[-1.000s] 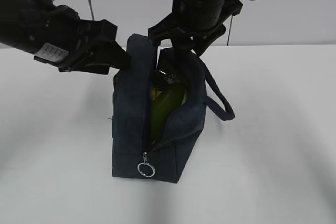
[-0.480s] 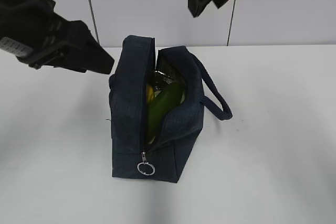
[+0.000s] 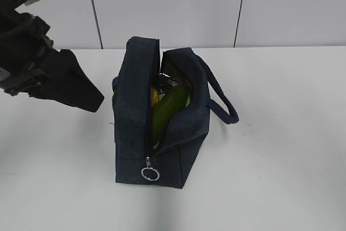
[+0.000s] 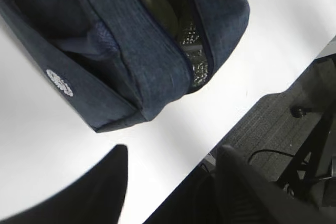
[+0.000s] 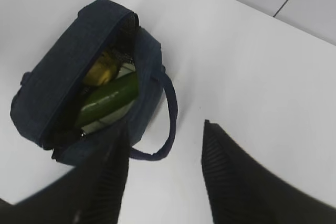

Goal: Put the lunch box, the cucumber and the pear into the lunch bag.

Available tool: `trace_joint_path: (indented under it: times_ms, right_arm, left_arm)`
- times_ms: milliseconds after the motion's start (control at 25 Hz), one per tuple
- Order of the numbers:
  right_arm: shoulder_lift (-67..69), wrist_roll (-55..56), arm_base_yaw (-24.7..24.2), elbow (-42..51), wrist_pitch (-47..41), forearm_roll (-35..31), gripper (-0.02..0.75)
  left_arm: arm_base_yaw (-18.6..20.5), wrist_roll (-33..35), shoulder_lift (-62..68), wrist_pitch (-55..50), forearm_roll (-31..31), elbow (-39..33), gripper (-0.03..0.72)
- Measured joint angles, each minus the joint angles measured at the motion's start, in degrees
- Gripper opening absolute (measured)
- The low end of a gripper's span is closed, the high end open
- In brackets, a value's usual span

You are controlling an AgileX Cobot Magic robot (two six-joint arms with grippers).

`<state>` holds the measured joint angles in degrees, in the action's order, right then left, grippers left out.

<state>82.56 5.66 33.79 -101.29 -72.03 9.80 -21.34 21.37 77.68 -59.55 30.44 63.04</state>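
The navy lunch bag [image 3: 132,123] stands unzipped in the middle of the white table. Inside it the dark green cucumber [image 3: 166,107] lies lengthwise, with the yellow pear [image 3: 154,96] behind it. From above, the cucumber [image 5: 108,96] rests on a pale lid edge of the lunch box [image 5: 106,119], and the pear [image 5: 101,72] sits beside them. My left gripper [image 4: 173,156] is open and empty, off the bag's [image 4: 136,51] end, left of it in the exterior view [image 3: 86,96]. My right gripper [image 5: 164,140] hangs open and empty high above the bag [image 5: 50,82].
One looped handle [image 3: 224,106] droops onto the table right of the bag. The zipper's ring pull [image 3: 150,173] hangs at the near end. The table edge [image 4: 252,103] and the floor with cables show past the bag in the left wrist view.
The right arm has lifted from over the bag's opening and left the exterior view. The left arm has drawn back from the bag's side to the left and downward.
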Motion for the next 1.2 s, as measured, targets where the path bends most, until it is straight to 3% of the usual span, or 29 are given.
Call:
trace_joint_path:
  times_ms: [360,640,840,1200]
  right_arm:
    - [-13.4,-1.6,0.0,20.2,0.0,-3.1,0.368]
    - [-22.8,-2.4,0.0,34.0,7.4,-5.6,0.368]
    - [-23.3,-2.4,0.0,36.0,7.9,-5.6,0.368]
    - [-19.7,-2.4,0.0,36.1,8.1,-7.4,0.369]
  left_arm:
    - [0.0,0.0,-1.5,-3.2,-1.6,0.0,0.297]
    - [0.0,0.0,-2.4,-2.8,-2.5,-3.4,0.294]
    - [0.0,0.0,-3.2,-0.4,-2.5,-8.0,0.29]
    - [0.0,0.0,-6.0,3.9,-2.1,-8.2,0.283]
